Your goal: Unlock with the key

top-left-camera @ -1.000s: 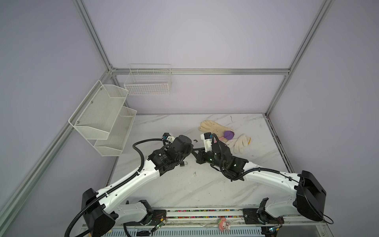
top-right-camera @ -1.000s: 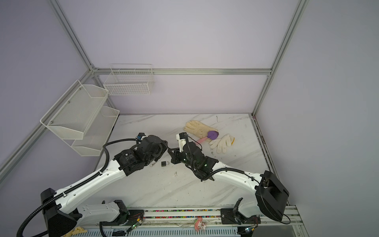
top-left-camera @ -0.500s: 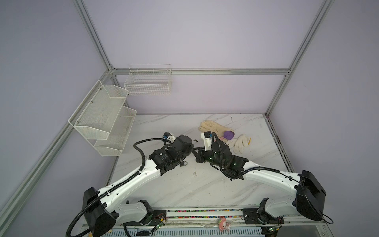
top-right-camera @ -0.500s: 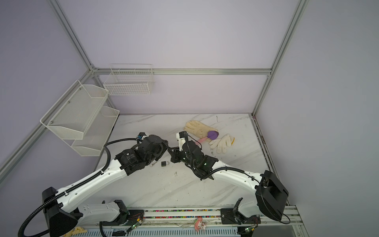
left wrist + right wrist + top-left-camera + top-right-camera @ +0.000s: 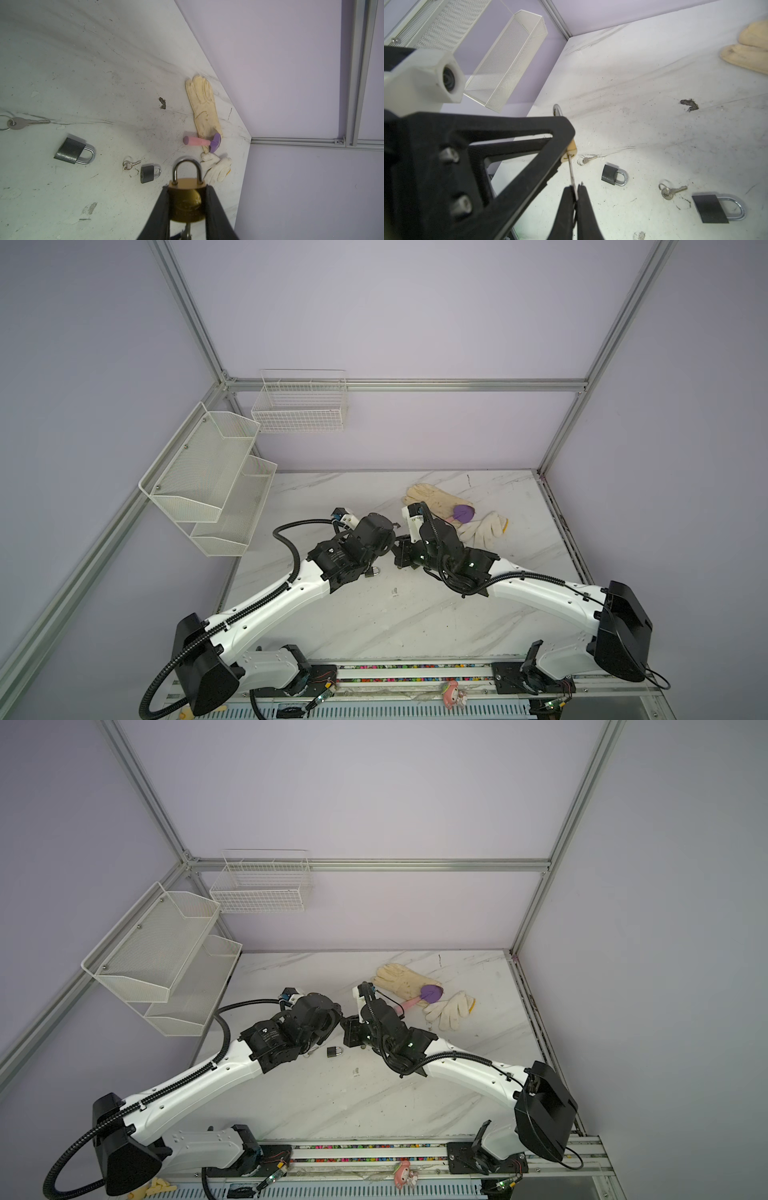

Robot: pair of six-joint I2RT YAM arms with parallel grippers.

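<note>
A brass padlock (image 5: 186, 194) with a steel shackle (image 5: 187, 168) sits between the black fingers (image 5: 164, 200) of my left gripper (image 5: 187, 187), which is shut on its body. My right gripper (image 5: 576, 187) is shut on a thin silver key (image 5: 571, 172). The key's tip meets the keyhole in the padlock's underside (image 5: 569, 153). In both top views the two grippers (image 5: 395, 543) (image 5: 343, 1021) meet nose to nose above the middle of the table, and the padlock and key are hidden between them.
Two grey padlocks (image 5: 71, 150) (image 5: 148, 173) and two loose keys on rings (image 5: 20, 123) (image 5: 129, 165) lie on the marble table below. Behind on the right lie a tan glove (image 5: 432, 497), a white glove (image 5: 484, 529) and a pink-handled purple tool (image 5: 463, 512). Mesh shelves (image 5: 208, 481) hang at the left.
The left gripper has edged slightly right, toward the right gripper. Both grips are unchanged.
</note>
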